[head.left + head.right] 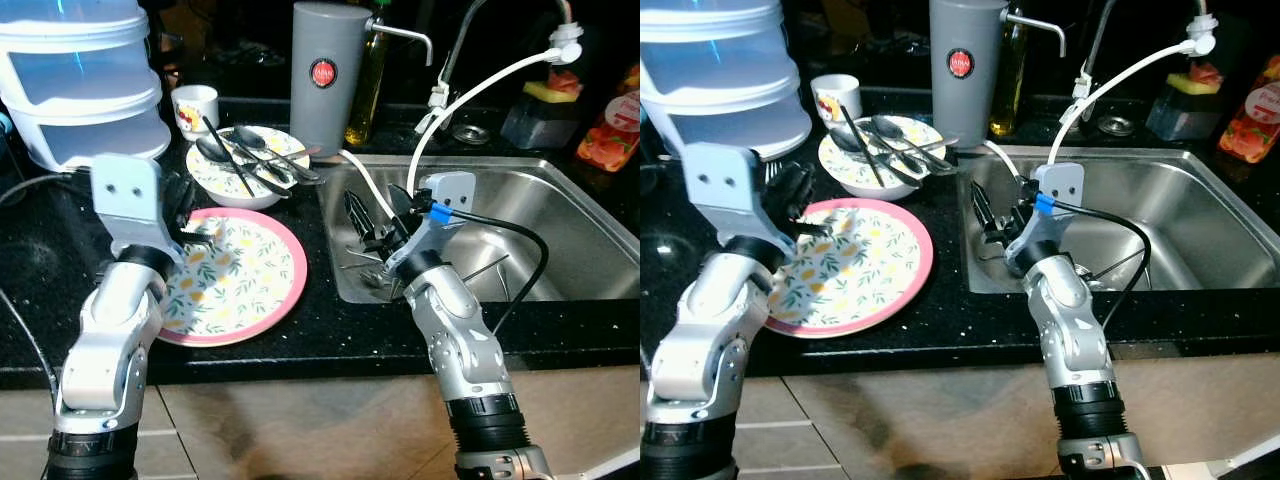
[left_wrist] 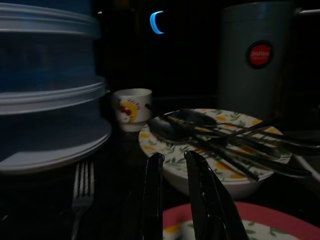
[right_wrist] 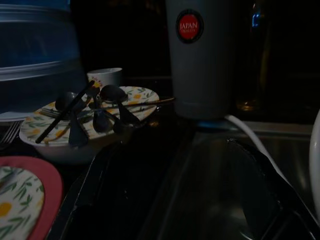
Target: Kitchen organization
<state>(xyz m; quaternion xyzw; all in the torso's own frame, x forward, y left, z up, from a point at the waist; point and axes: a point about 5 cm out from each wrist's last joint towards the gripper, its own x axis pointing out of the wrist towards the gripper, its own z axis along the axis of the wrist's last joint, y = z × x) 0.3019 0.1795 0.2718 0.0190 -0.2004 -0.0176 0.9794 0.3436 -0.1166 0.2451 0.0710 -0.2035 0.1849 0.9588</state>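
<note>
Hovering at the left of the black counter [image 1: 300, 345], the left gripper [image 2: 182, 170] has its two black fingers close together with only a narrow gap and nothing between them, their tips just over the far rim of the pink-rimmed plate [image 1: 235, 280]. Stacked translucent containers [image 1: 80, 75] stand at the counter's back left corner, and a fork [image 2: 82, 192] lies on the counter beside them, though the wrist view is dim there. Behind the plate sits a floral bowl [image 1: 225, 185] with spoons and chopsticks [image 1: 255, 155] laid across it, and a small white cup [image 1: 195, 105] stands just behind the bowl. To the right of the bowl rises a tall grey flask [image 1: 325, 75], near the sink's back left corner. Over the left end of the steel sink [image 1: 560, 215], the right gripper [image 1: 375, 225] hangs with its fingers spread wide apart and empty; some cutlery [image 1: 370, 275] lies in the basin below it. A white hose [image 1: 470, 95] curves above the sink.
</note>
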